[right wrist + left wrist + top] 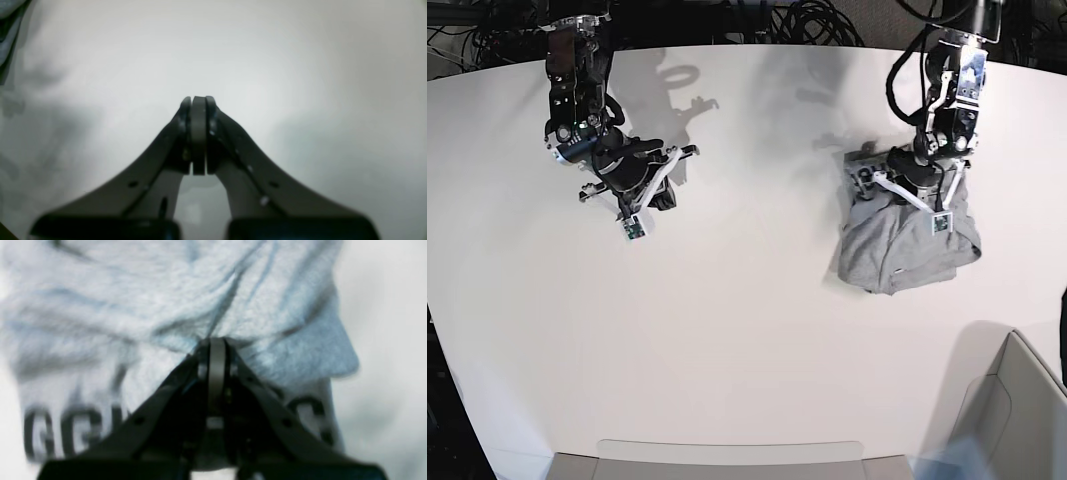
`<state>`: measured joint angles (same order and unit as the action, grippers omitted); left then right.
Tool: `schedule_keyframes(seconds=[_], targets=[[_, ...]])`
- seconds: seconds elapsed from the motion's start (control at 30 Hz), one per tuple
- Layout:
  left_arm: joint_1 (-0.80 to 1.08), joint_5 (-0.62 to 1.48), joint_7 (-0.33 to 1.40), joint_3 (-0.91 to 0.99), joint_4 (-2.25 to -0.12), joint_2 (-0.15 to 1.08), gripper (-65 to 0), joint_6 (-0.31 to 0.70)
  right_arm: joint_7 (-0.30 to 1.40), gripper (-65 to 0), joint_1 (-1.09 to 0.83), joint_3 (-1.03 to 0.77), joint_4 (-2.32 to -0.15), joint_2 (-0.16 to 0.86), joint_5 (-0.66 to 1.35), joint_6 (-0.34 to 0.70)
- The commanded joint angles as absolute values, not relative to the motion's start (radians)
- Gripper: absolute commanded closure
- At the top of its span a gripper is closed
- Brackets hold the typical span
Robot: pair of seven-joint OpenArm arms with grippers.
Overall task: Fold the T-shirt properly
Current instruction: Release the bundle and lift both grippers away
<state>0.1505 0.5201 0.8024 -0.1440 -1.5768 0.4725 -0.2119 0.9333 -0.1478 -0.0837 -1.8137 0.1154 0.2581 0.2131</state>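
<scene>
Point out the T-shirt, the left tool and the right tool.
T-shirt (907,250): base view, plain grey back.
Left tool (217,343): left wrist view, closed tips in cloth.
Right tool (198,100): right wrist view, closed tips.

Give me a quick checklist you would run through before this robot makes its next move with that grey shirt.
1. Left tool closed on the T-shirt: ok, cloth is bunched at its tip.
2. Right tool free: ok, shut on nothing above the bare table.
3. Shirt lying flat: not ok, it is crumpled in a heap.
4. Lettering side: partly visible, black letters show below the left tool.
5. How many layers are pinched: cannot tell.
6. Shirt fully on the table: ok.
</scene>
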Motion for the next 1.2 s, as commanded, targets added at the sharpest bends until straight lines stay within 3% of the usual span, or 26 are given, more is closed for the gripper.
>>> schedule_keyframes(seconds=[0.0, 0.2, 0.4, 0.67, 0.73, 0.9, 1.03, 1.17], targets=[[0.145, 0.483, 0.846, -0.136, -1.535, 0.51, 0.0, -0.254, 0.915, 0.0, -0.137, -0.087, -1.834, 0.12, 0.262, 0.22], [0.117, 0.483, 0.799, -0.137, -1.446, 0.601, 0.0, -0.252, 0.917, 0.0, -0.145, -0.087, -1.834, 0.119, 0.262, 0.22], [0.114, 0.483, 0.788, -0.134, -1.458, 0.608, 0.0, -0.252, 0.917, 0.0, -0.153, -0.085, -1.871, 0.113, 0.263, 0.22], [0.081, 0.483, 0.786, -0.038, -1.679, 0.572, 0.0, -0.254, 0.901, 0.0, -0.134, -0.082, -2.003, 0.15, 0.262, 0.222], [0.081, 0.483, 0.786, 0.045, -1.751, 0.539, 0.0, -0.254, 0.829, 0.0, -0.14, -0.081, -2.046, 0.16, 0.265, 0.222], [0.093, 0.483, 0.73, 0.277, -1.948, 0.423, 0.0, -0.254, 0.464, 0.0, -0.229, -0.085, -2.066, 0.197, 0.262, 0.222], [0.203, 0.483, 0.533, 0.397, -2.031, 0.355, 0.0, -0.254, 0.148, 0.0, -0.389, -0.077, -2.064, 0.254, 0.262, 0.222], [0.355, 0.481, 0.302, 0.4, -2.028, 0.349, 0.0, -0.254, -0.079, 0.0, -0.559, -0.084, -2.066, 0.255, 0.262, 0.222]])
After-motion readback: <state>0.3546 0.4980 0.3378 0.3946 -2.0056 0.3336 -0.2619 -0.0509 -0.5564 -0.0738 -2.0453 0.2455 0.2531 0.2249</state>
